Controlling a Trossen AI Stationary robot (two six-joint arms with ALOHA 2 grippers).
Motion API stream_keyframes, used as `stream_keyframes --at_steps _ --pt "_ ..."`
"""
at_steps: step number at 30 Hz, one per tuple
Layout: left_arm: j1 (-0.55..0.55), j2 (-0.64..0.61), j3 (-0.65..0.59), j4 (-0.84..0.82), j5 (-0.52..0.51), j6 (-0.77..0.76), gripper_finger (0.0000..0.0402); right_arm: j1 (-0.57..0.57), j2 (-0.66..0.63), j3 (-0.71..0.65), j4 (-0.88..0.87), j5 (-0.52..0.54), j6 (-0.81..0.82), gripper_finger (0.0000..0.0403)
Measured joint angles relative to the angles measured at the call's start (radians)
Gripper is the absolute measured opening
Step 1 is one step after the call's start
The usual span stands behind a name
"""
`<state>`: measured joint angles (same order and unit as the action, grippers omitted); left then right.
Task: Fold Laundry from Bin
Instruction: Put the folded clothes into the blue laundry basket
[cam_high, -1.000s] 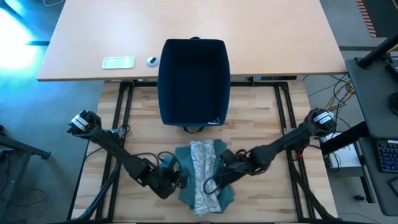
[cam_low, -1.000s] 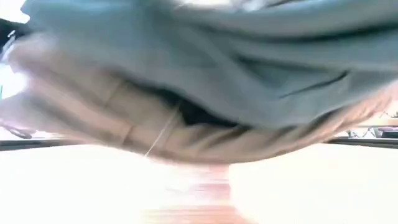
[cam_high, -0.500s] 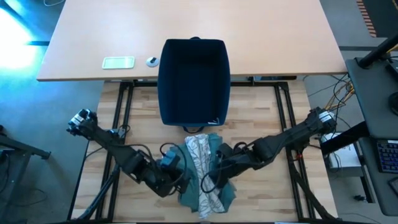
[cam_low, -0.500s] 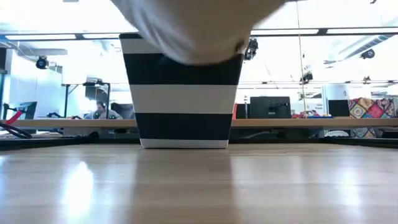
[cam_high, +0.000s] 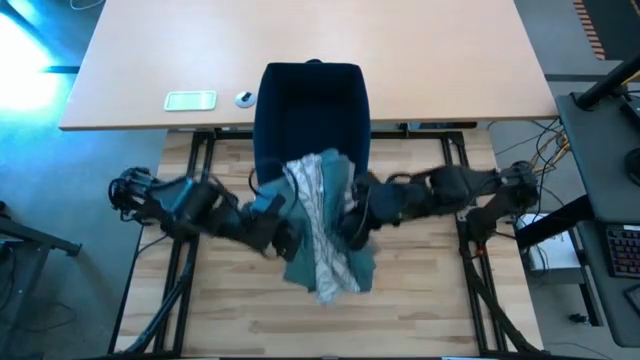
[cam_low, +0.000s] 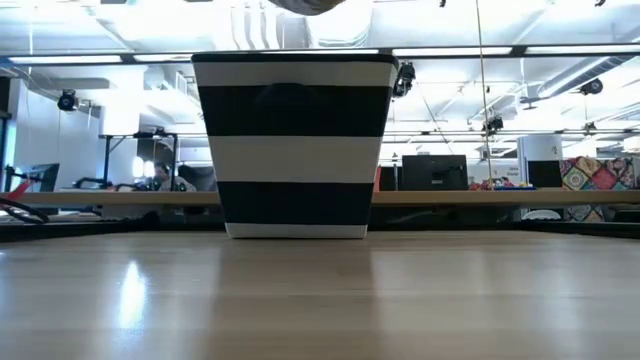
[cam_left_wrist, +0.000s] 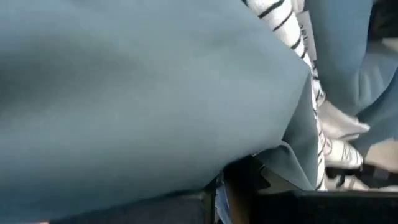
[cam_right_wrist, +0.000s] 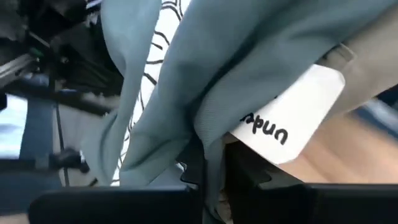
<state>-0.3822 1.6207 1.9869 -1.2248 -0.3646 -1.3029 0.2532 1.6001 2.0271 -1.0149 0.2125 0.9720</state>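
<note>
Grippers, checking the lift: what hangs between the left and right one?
The high view shows the laundry, teal with a grey-white patterned piece, hanging between the left gripper and right gripper.

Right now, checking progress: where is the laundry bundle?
In the high view the laundry bundle hangs mid-table between the left gripper and right gripper, partly over the bin.

Laundry (cam_high: 322, 235): teal-green bundle with grey-white patterned piece on top, lifted, hanging beside the bin's near end. Bin (cam_high: 312, 100): navy, white-striped, upright.
</note>
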Motion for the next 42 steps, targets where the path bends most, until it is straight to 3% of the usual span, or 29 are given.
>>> stream_keyframes --at_steps 5,11,18,25,33,42 --pt "0.151 0.000 0.100 -0.042 0.021 0.103 0.0000 -0.124 0.000 0.056 -0.060 -0.025 -0.054 0.0031" --pt "0.364 0.001 0.121 -0.055 0.124 0.249 0.0000 -0.307 0.003 0.054 -0.049 -0.094 -0.122 0.0031" --pt "0.624 0.003 0.042 -0.023 0.254 0.433 0.0000 -0.516 0.044 0.032 -0.005 -0.175 -0.193 0.0031" --pt "0.805 0.005 -0.036 -0.004 0.329 0.574 0.0000 -0.617 0.170 0.030 0.077 -0.215 -0.221 0.0031" --pt "0.879 0.022 -0.193 0.091 0.371 0.623 0.0000 -0.668 0.277 0.030 0.132 -0.193 -0.220 0.0031" --pt "0.883 0.016 -0.266 0.122 0.231 0.607 0.0000 -0.668 0.335 0.030 0.138 -0.098 -0.227 0.0031"
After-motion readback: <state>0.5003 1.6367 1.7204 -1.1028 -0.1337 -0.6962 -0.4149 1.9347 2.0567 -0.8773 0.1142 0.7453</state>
